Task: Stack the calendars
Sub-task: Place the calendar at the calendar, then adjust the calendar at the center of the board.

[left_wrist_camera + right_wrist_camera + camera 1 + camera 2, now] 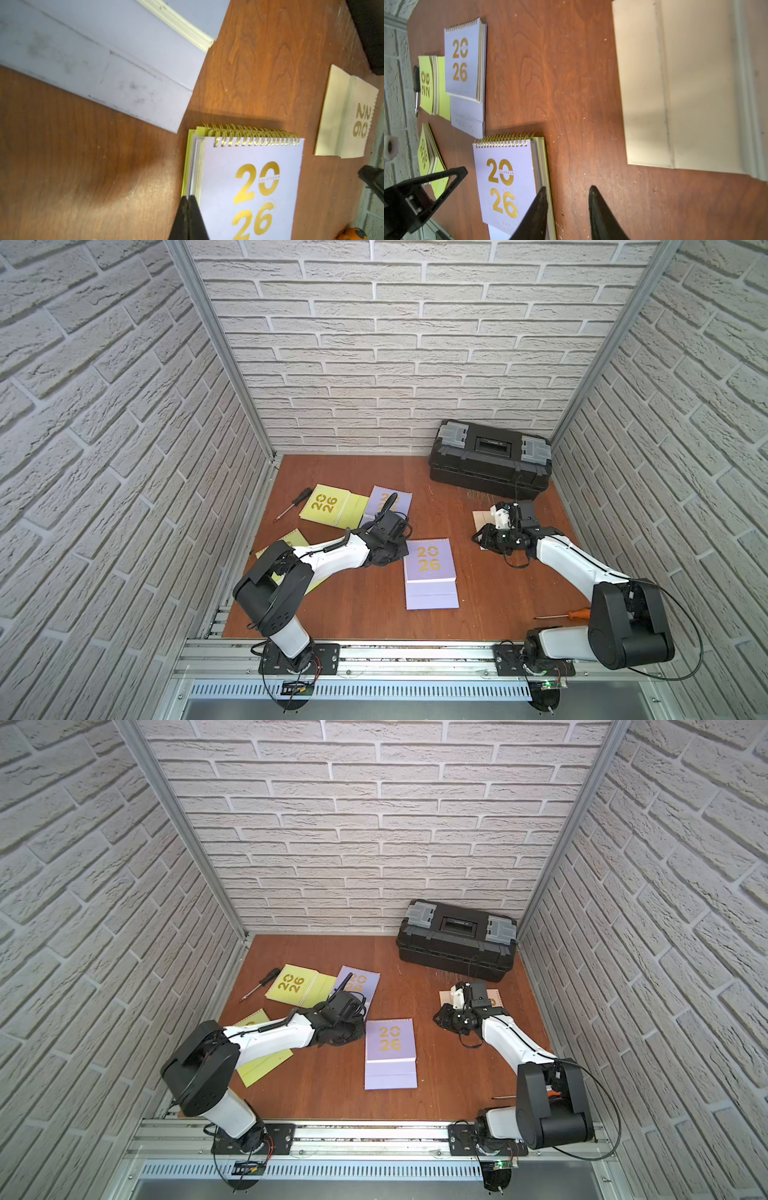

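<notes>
A lavender calendar [430, 568] [390, 1048] lies mid-table on top of a lime-green one whose edge [545, 166] shows beneath it. My left gripper [188, 197] [399, 553] is shut, its tips against that pair's left side. My right gripper [566, 188] [477, 537] stands open over bare wood to the pair's right, nothing between its fingers. A beige calendar [482, 516] [349, 116] lies partly under the right wrist. At the back left are a lime-green calendar [328, 506] and a lavender one [390, 502]. Another lime-green calendar [257, 1065] lies under the left arm.
A black toolbox [490, 458] stands at the back right corner. A black-handled screwdriver [293, 504] lies near the left wall. An orange-handled screwdriver [573, 614] lies at the front right by the right arm. Brick-pattern walls close three sides.
</notes>
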Available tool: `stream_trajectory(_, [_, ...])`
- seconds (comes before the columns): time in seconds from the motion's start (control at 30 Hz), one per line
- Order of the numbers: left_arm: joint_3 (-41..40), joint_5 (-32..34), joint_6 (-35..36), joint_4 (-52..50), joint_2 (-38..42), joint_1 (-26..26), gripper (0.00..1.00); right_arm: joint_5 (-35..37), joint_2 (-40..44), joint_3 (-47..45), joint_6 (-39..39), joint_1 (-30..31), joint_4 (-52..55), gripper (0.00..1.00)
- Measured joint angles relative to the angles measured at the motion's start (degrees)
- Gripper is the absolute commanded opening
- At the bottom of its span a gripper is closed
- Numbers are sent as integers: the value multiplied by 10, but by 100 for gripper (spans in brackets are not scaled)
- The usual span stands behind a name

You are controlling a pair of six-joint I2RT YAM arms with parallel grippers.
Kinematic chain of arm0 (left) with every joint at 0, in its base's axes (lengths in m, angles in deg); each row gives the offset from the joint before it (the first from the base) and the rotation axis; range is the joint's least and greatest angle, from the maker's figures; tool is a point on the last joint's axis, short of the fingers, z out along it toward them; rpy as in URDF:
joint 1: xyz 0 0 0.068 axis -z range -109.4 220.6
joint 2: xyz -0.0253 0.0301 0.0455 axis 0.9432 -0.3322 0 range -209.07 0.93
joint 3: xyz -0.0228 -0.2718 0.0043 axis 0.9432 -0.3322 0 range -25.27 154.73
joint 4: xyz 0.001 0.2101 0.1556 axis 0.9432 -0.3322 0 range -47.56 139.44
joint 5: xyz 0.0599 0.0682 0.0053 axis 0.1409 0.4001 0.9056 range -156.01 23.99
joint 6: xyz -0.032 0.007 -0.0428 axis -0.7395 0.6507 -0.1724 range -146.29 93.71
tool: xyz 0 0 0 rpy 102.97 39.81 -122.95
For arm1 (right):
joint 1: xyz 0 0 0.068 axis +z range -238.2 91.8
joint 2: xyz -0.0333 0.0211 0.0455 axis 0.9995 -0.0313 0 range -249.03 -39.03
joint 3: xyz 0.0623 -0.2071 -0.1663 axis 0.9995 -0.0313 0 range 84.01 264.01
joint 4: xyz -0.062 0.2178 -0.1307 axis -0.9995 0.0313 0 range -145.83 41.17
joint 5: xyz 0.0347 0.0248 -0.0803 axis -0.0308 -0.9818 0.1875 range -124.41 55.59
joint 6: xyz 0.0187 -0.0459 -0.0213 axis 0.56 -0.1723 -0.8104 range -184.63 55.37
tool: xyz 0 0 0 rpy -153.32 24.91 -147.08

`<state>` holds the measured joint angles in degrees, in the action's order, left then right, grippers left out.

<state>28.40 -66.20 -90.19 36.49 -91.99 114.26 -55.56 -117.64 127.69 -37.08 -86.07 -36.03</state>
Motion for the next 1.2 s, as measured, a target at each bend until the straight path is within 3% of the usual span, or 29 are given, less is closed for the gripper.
stream_trajectory(0.53, [105,3,37,-34,-2,1,0,10,-41,-17,162,-38,-110,16])
stream_trajectory(0.97, [125,3,36,-29,-53,36,0,12,-69,-23,230,-72,-175,3])
stream_trajectory(1.2, [136,2,32,-20,-71,52,0,14,-75,-27,245,-80,-195,3])
